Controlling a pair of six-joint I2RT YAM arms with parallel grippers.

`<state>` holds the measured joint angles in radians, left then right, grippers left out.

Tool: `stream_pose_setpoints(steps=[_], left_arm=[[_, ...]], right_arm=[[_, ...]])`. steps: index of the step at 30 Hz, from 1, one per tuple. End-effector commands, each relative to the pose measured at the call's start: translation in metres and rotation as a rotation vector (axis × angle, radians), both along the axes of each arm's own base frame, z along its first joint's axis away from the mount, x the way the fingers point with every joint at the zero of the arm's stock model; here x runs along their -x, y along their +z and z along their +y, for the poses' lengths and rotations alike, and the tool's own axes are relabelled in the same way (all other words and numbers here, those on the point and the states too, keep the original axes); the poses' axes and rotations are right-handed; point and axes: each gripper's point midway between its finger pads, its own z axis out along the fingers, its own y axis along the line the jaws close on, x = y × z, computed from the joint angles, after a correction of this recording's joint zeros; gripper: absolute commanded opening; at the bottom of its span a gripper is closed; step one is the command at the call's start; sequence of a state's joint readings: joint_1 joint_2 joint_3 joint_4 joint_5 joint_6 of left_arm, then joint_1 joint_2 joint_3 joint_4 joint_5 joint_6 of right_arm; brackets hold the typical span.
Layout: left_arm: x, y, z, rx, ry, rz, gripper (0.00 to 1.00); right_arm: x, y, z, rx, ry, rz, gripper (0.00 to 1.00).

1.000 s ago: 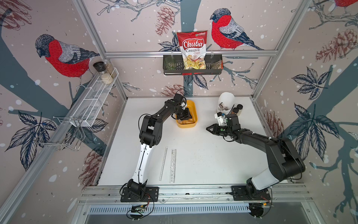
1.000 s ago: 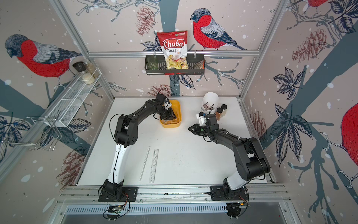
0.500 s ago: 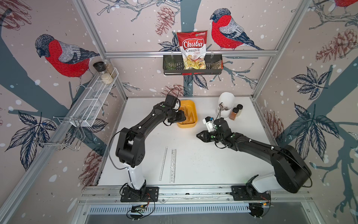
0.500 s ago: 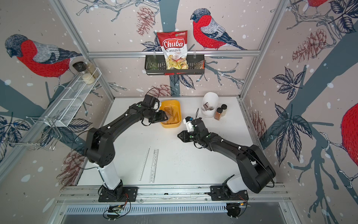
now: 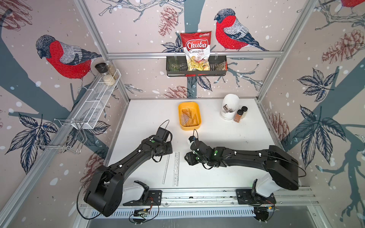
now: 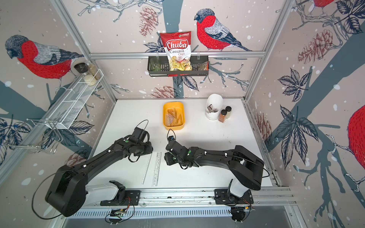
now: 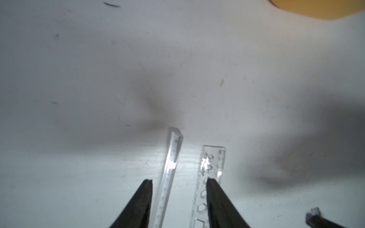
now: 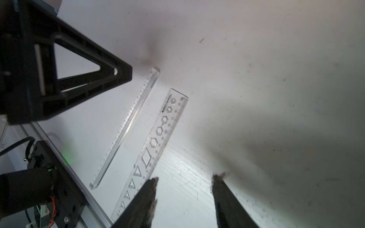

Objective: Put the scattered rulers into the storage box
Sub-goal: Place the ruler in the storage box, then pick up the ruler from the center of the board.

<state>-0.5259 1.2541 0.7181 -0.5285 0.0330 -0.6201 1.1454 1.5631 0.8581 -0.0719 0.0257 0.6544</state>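
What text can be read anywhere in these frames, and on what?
"Chuba": large white brand name on the red chip bag.
"Cassava Chips": below the brand name, on the same bag.
Small green logo at the bag's top: too small to read.
Stencil ruler: scale numerals and a printed line, too blurred to read.
Narrow clear ruler: scale numerals, too small to read.

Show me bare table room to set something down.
Bare: between the storage box and the white pot; between the box and the left wall. Crowded: near middle, left gripper and right gripper at the thin ruler and stencil ruler.
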Motion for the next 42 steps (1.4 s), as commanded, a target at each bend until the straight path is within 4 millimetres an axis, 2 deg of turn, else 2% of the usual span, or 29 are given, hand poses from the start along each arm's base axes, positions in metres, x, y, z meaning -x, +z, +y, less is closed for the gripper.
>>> stream_pose_setpoints(steps=[1,8,17,25,31,35,39,42], left_arm=[[0.010,-0.007,0.017,-0.155,0.076,0.003,0.49],[0.027,-0.013,0.031,-0.292,0.135,0.047,0.52],[0.063,-0.052,0.016,-0.306,0.100,0.191,0.50],[0.065,-0.059,0.021,-0.350,0.102,0.209,0.24],[0.055,-0.058,0.020,-0.388,0.079,0.192,0.06],[0.043,-0.050,0.019,-0.391,0.072,0.164,0.00],[0.009,-0.015,0.011,-0.362,0.066,0.079,0.00],[-0.034,0.026,-0.012,-0.314,0.037,-0.020,0.00]], right_arm=[[-0.014,0.016,-0.003,-0.081,-0.034,-0.060,0.52],[-0.025,0.022,-0.025,-0.144,-0.042,-0.067,0.49],[-0.038,0.030,-0.056,-0.199,-0.046,-0.076,0.45],[-0.041,0.029,-0.065,-0.226,-0.066,-0.065,0.41],[-0.042,0.029,-0.066,-0.219,-0.078,-0.063,0.40],[-0.044,0.029,-0.068,-0.212,-0.087,-0.064,0.39],[-0.052,0.029,-0.073,-0.202,-0.101,-0.075,0.39],[-0.062,0.030,-0.080,-0.194,-0.123,-0.086,0.39]])
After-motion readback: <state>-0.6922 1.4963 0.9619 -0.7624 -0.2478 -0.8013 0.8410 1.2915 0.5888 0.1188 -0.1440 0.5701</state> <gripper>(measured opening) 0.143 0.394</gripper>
